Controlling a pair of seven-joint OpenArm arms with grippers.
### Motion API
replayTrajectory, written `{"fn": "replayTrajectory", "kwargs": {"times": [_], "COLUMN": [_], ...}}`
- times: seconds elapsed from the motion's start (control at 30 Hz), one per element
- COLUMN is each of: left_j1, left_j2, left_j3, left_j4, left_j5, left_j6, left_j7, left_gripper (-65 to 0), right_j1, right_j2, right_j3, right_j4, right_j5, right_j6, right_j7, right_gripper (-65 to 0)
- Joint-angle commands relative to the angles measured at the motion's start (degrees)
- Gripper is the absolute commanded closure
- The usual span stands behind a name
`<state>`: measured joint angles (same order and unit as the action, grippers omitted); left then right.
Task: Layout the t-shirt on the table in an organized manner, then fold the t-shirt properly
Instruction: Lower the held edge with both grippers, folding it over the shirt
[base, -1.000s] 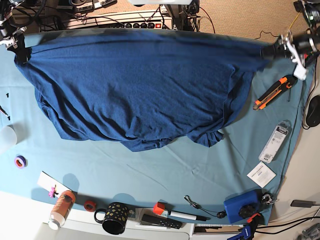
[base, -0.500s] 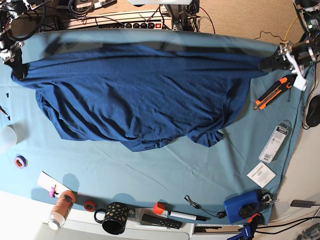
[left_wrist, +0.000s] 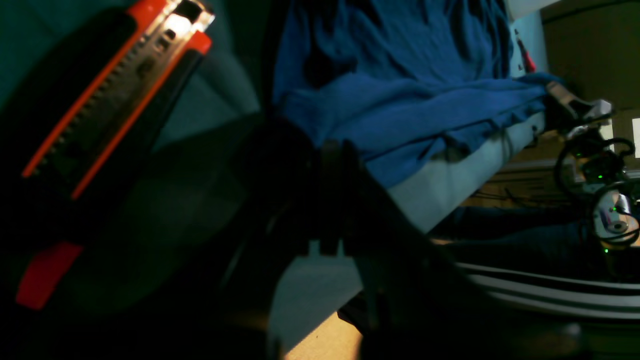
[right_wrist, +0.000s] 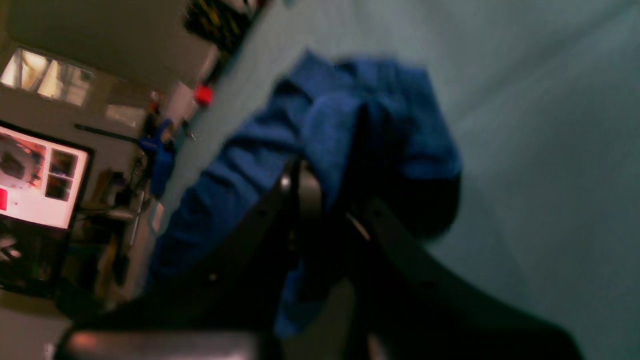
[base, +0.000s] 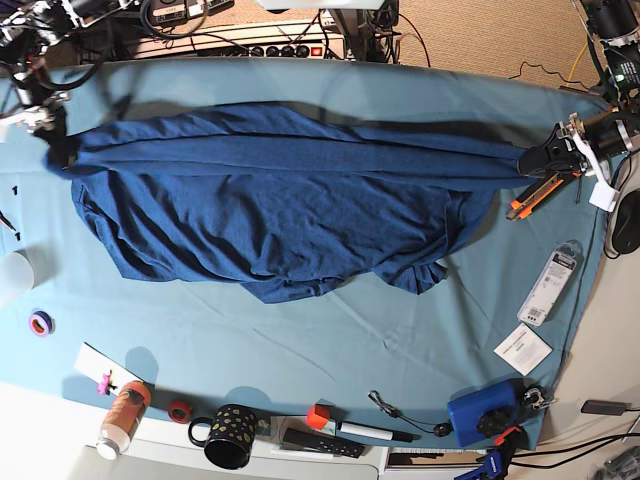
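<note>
The large dark navy-blue heathered soft-fabric t-shirt (base: 270, 205) lies across the far half of the wide table under its smooth light teal-blue cloth (base: 330, 350); its long axis runs side to side in the base view, one stretched edge drawn taut between the two arms, the bulk sagging toward the near side in loose bunched folds; which end is collar and which is hem cannot be told from here. It looks light, limp and not at all slippery, so I judge it will drape and crease rather than hold shape, and is best taken at corners or along a seam, pulled evenly from both ends. The left gripper (base: 545, 158) is clenched on the cloth's end at the base view's right, just beside a slim orange-and-black utility knife (base: 540, 190) lying on the cover; its wrist view is too dark to show the pinch itself. The right gripper (right_wrist: 327, 200) is clenched on a bunched fold of the same garment at the opposite end, the fabric wrapping over its dark fingers (right_wrist: 385, 225).
</note>
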<state>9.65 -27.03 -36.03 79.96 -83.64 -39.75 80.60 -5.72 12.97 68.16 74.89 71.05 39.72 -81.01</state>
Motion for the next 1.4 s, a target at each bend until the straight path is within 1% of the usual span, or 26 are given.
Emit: {"fn": "replayTrajectory", "kwargs": {"times": [0.0,0.17,0.3,0.37,0.57,0.67,0.83,0.97,1.0,1.03,1.07,1.1,1.13,1.17,1.27,1.37], "left_j1": [-0.6,-0.6,-0.6,-0.6,-0.6,-0.6,-0.6,-0.6,-0.6,-0.6,-0.6,-0.6,-0.6,-0.6,-0.6,-0.6], "left_j2": [-1.4,-1.4,-1.4,-1.4,-1.4,-1.4,-1.4,-1.4,-1.4,-1.4,-1.4,-1.4,-1.4,-1.4,-1.4,-1.4], "left_j3": [-0.5,-0.5,-0.5,-0.5,-0.5,-0.5,-0.5,-0.5,-0.5,-0.5,-0.5,-0.5,-0.5,-0.5,-0.5,-0.5], "left_j4": [0.7,0.7,0.7,0.7,0.7,0.7,0.7,0.7,0.7,0.7,0.7,0.7,0.7,0.7,0.7,0.7], "left_j5": [-1.4,-1.4,-1.4,-0.2,4.2,7.1,6.9,6.9,7.0,7.0,7.0,7.0,6.9,7.0,7.0,7.0], "left_j6": [-0.3,-0.3,-0.3,-0.3,-0.3,-0.3,-0.3,-0.3,-0.3,-0.3,-0.3,-0.3,-0.3,-0.3,-0.3,-0.3], "left_j7": [-0.6,-0.6,-0.6,-0.6,-0.8,-2.7,-2.6,-2.6,-2.6,-2.6,-2.6,-2.6,-2.6,-2.6,-2.6,-2.6], "left_gripper": [0.0,0.0,0.0,0.0,0.0,0.0,0.0,0.0,0.0,-3.7,-10.4,-16.6,-21.3,-23.7,-23.9,-23.9], "right_j1": [0.2,0.2,0.2,0.2,0.2,0.3,0.9,1.8,1.9,1.9,1.9,1.9,1.9,1.9,1.9,1.9], "right_j2": [1.0,1.2,1.2,1.2,1.2,1.2,1.2,1.2,1.2,1.2,1.2,1.2,1.2,1.2,1.2,1.2], "right_j3": [-0.4,-3.2,-3.3,-3.2,-3.2,-3.2,-3.2,-3.2,-3.2,-3.3,-3.2,-3.2,-3.2,-3.2,-3.2,-3.2], "right_j4": [0.8,0.8,0.8,0.8,0.8,0.8,0.8,0.8,0.8,0.8,0.8,0.8,0.8,0.8,0.8,0.8], "right_j5": [0.3,-4.9,-8.2,-9.6,-9.6,-9.6,-9.6,-9.6,-9.6,-9.6,-9.6,-9.6,-9.6,-9.6,-9.5,-8.0], "right_j6": [0.3,0.3,0.3,0.3,0.3,0.3,0.3,0.3,0.3,0.3,0.3,0.3,0.3,0.3,0.3,0.3], "right_j7": [1.0,1.0,3.7,5.1,6.0,6.1,5.8,2.6,2.1,2.1,2.2,2.4,2.6,2.9,3.8,3.9], "right_gripper": [0.0,0.0,0.0,0.0,0.0,0.0,0.0,-0.1,-5.9,-13.1,-19.9,-24.4,-25.9,-25.9,-25.9,-25.9]}}
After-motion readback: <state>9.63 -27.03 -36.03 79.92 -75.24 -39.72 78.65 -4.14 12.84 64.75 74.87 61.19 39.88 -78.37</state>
